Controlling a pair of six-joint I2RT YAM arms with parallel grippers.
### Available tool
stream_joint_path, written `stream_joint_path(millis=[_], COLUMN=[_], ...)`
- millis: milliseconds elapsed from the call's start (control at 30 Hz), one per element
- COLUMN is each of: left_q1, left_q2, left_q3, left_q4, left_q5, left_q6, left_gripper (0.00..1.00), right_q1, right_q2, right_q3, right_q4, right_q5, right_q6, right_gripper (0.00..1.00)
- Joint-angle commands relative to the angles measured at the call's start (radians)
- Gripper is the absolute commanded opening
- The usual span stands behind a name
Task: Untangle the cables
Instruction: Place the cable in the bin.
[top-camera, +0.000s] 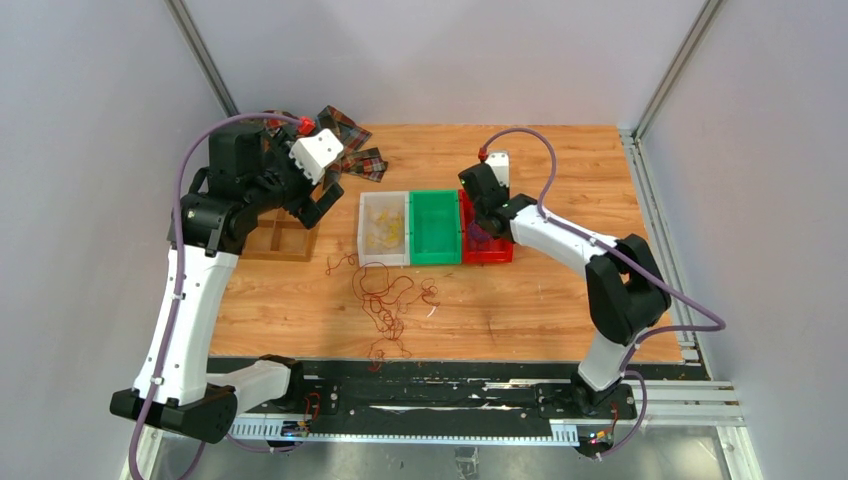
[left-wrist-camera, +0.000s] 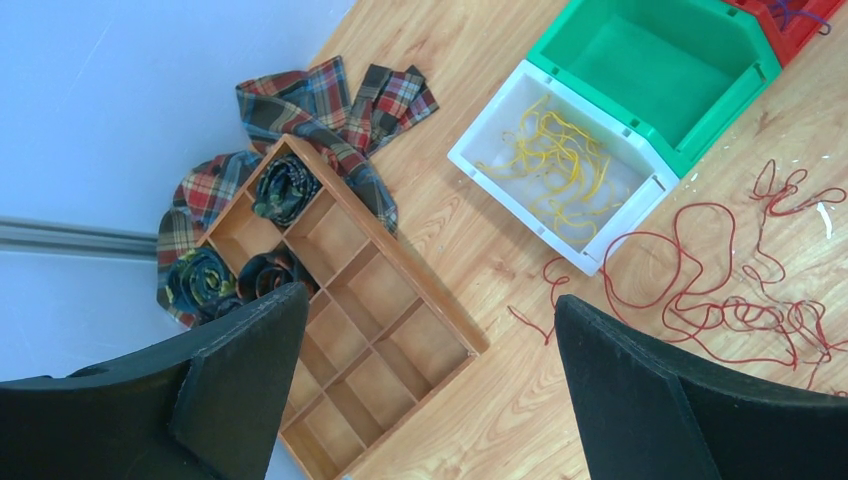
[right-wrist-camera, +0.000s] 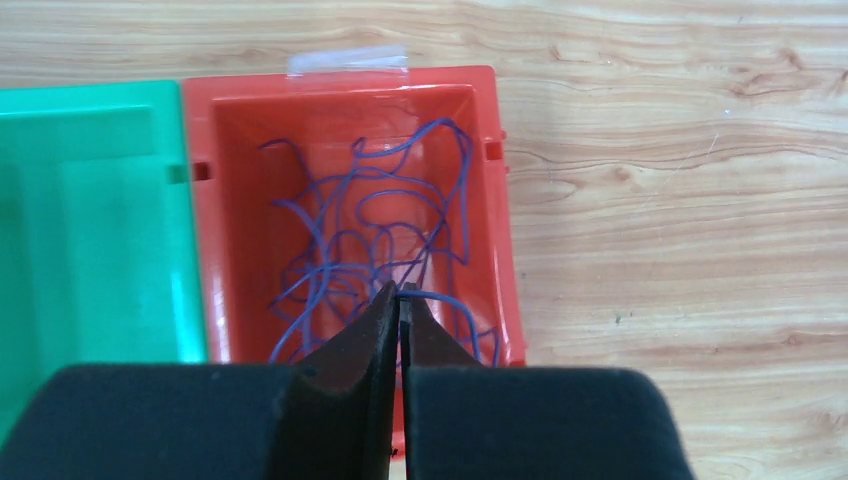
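Left gripper (left-wrist-camera: 430, 335) is hovering high above a wooden divider tray (left-wrist-camera: 385, 330), its fingers spread wide and carrying nothing; to its right the yellow cables (left-wrist-camera: 560, 160) are lying in the white bin (left-wrist-camera: 522, 212); the red-brown cables (top-camera: 388, 300) are sprawling in a loose tangle of loops on the table (top-camera: 560, 300) just in front of that bin; next is sitting the green bin (left-wrist-camera: 640, 60), then the red bin (right-wrist-camera: 345, 88), where the purple cables (right-wrist-camera: 365, 235) are lying; the right gripper (right-wrist-camera: 401, 295) is hanging over it, fingers pressed together, apparently pinching one purple strand at the tips. Handling, as judged: the strands are looking near weightless, limp and prone to snagging; a free end or outer loop is offering the best hold, the knotted middle likely dragging everything along.
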Motion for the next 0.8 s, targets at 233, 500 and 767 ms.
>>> stream_joint_path(millis=[233,500,767], left_q1=[0.008,0.008,0.008], left_q2=[-0.002,-0.002,-0.021], left_q3=[0.052,0.048,0.055], left_q4=[-0.017,-0.032,-0.033], left_q5=[0.025,0.028,0.077], left_q6=[-0.005,0.01,0.013], left_gripper=[0.98,0.98,0.98], right_q1=[-0.062,-0.104,-0.136], right_q2=[0.21,0.206,0.032], right_q3=[0.088,0.199,0.207], right_q4=[-0.021,-0.116,-0.202], right_q5=[-0.152,-0.382,-0.458], right_q6=[-0.093,-0.058,-0.079], right_gripper=[0.01,0.31,0.48])
